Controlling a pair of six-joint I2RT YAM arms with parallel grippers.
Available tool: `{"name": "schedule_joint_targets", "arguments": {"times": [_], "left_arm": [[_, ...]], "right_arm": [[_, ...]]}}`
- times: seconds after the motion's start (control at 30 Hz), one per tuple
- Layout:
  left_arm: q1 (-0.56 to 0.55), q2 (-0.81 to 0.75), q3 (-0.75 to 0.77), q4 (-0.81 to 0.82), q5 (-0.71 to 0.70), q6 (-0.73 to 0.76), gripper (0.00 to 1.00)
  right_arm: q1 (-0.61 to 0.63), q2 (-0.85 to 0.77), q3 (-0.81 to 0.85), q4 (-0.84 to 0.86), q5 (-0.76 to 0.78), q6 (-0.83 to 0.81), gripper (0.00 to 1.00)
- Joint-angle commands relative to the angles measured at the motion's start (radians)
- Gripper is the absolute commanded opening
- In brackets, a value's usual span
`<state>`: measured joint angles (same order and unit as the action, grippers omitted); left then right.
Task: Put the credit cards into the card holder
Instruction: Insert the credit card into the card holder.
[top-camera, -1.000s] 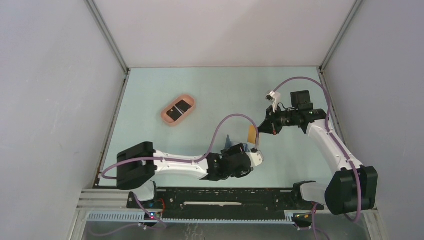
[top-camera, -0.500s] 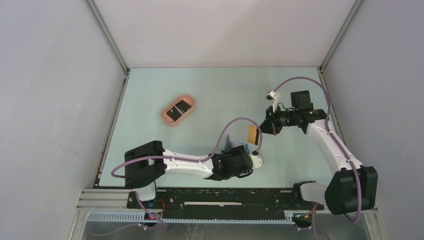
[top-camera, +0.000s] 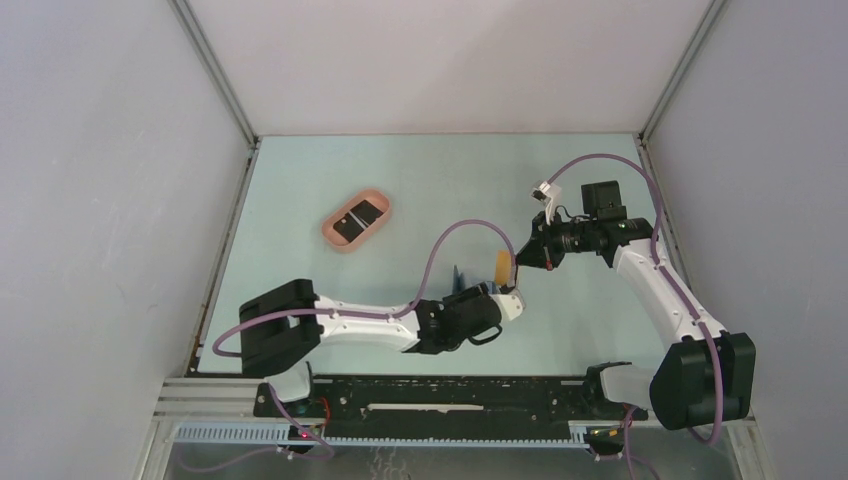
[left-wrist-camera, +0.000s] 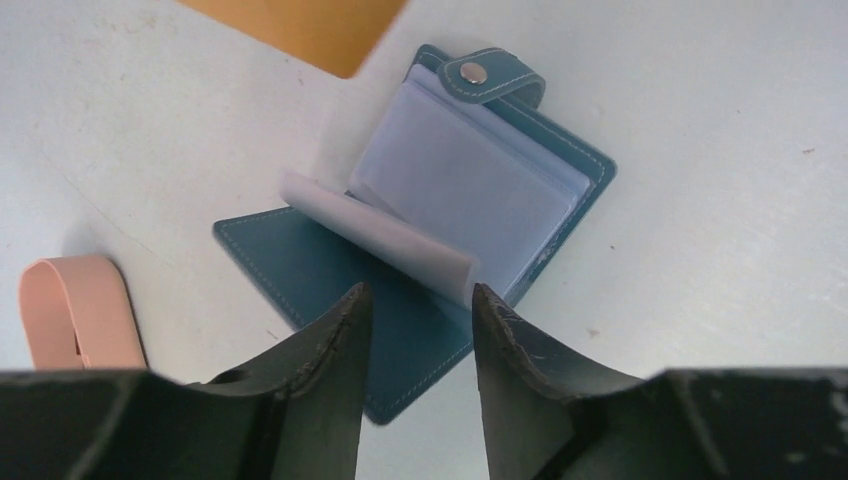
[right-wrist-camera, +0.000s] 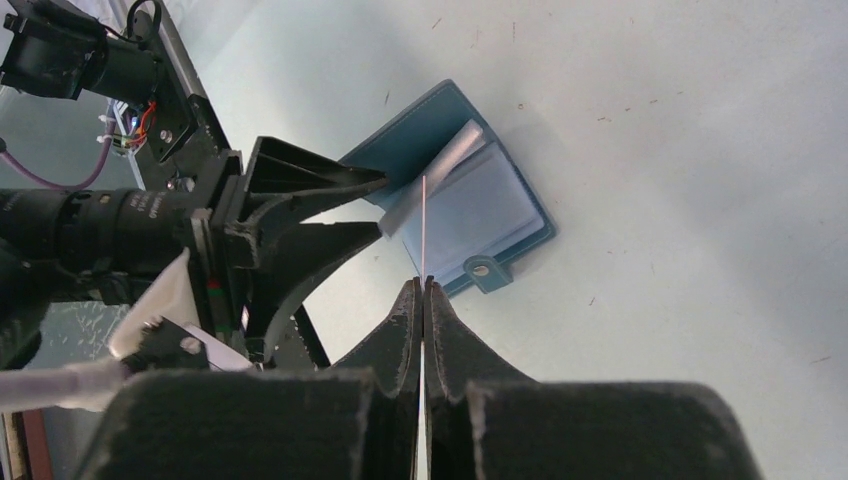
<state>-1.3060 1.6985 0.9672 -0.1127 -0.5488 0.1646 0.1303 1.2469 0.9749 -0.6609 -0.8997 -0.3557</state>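
Credit card (top-camera: 503, 265), orange, just beside the open blue card holder (left-wrist-camera: 480, 190).

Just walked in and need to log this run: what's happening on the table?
The right claw is shut on an orange card, held edge-on over the open blue card holder. The left claw is open at a lifted clear sleeve. Black cards lie in the pink tray; this card isn't in yet.
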Motion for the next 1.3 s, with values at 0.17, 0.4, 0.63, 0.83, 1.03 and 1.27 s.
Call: {"name": "schedule_joint_targets", "arguments": {"times": [0.17,0.4,0.63,0.83,1.03,1.27], "left_arm": [[0.046,-0.084,-0.072,0.102,-0.026,-0.181,0.34],[0.068,-0.101,-0.116,0.107,-0.034,-0.315,0.24],[0.132,-0.136,-0.17,0.137,-0.011,-0.425,0.03],[0.192,-0.167,-0.226,0.201,0.065,-0.508,0.0],[0.249,-0.179,-0.292,0.311,0.191,-0.586,0.0],[0.263,-0.214,-0.34,0.376,0.26,-0.548,0.0]], "right_arm": [[-0.006,-0.014,0.001,0.008,-0.046,0.015,0.0],[0.002,0.031,-0.01,0.028,-0.123,0.048,0.0],[0.03,0.07,-0.041,0.117,-0.122,0.15,0.0],[0.04,0.105,-0.093,0.274,-0.077,0.336,0.0],[0.115,0.166,-0.107,0.431,0.127,0.577,0.0],[0.11,0.199,-0.087,0.43,0.171,0.58,0.0]]}}
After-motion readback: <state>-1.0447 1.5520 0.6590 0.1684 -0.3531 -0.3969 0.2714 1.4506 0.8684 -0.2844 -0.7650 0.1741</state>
